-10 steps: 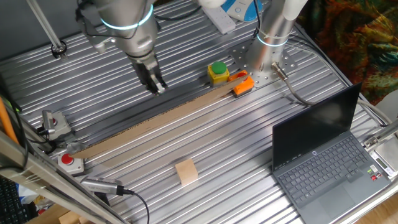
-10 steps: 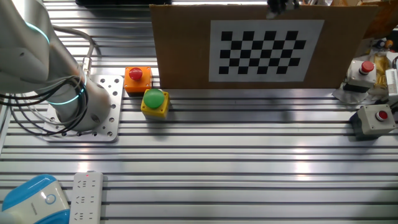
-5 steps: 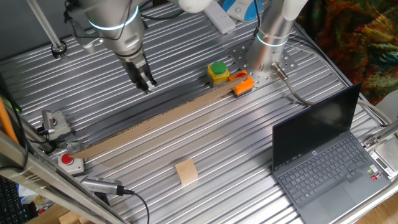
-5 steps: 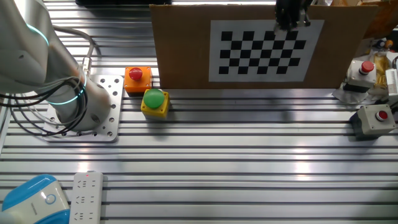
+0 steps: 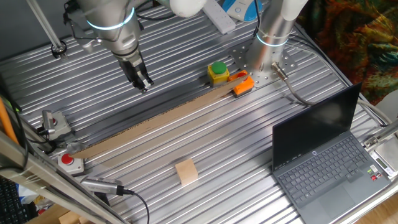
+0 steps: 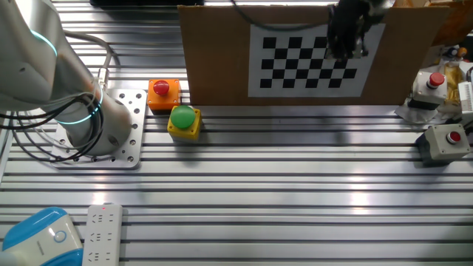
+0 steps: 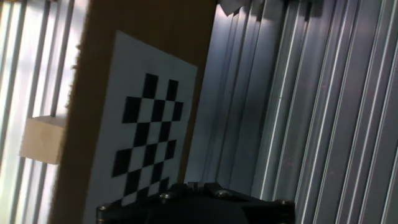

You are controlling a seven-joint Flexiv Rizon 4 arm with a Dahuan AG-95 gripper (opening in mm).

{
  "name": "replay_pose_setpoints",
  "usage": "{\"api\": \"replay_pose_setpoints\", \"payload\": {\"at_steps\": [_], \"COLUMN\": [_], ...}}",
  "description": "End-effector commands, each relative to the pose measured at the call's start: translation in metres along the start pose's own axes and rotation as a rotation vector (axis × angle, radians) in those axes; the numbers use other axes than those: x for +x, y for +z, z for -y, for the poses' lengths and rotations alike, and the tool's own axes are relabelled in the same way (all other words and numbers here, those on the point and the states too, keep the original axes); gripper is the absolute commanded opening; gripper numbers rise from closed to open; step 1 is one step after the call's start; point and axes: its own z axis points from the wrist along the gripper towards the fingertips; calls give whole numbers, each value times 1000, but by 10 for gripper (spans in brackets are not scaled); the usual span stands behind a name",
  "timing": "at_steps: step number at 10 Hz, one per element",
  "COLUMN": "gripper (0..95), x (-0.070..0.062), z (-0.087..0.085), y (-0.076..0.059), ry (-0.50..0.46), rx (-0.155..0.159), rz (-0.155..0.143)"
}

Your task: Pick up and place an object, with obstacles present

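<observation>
The object is a small light-tan block [image 5: 185, 172] lying on the ribbed table near its front edge. In the hand view the block [image 7: 42, 140] shows at the left, partly hidden behind the tall cardboard board [image 7: 149, 56]. That board hides it completely in the other fixed view. My gripper [image 5: 142, 86] hangs over the far left of the table, on the other side of the long cardboard strip [image 5: 155, 121] from the block. Its fingers look shut with nothing between them. In the other fixed view the gripper [image 6: 346, 50] shows at the top edge of the checkerboard [image 6: 316, 59].
A yellow box with a green button [image 5: 217, 71] and an orange piece [image 5: 242, 84] sit by the arm's base [image 5: 270, 43]. A laptop [image 5: 323, 155] stands open at the right. Red-button boxes [image 5: 69, 161] and cables [image 5: 102, 185] lie at the left.
The gripper has moved left along the far side of the strip. In the other fixed view it has come lower, in front of the checkerboard's top. The block has not moved.
</observation>
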Motion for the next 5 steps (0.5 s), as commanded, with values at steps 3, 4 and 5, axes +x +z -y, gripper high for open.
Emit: {"api": "replay_pose_setpoints", "payload": {"at_steps": [3, 4, 5], "gripper": [0, 0, 0], "x": [-4, -5, -5], "z": [12, 12, 12], "y": [23, 23, 23], "ry": [-11, -11, -8], "rx": [-12, -6, -8], "rz": [31, 31, 31]}}
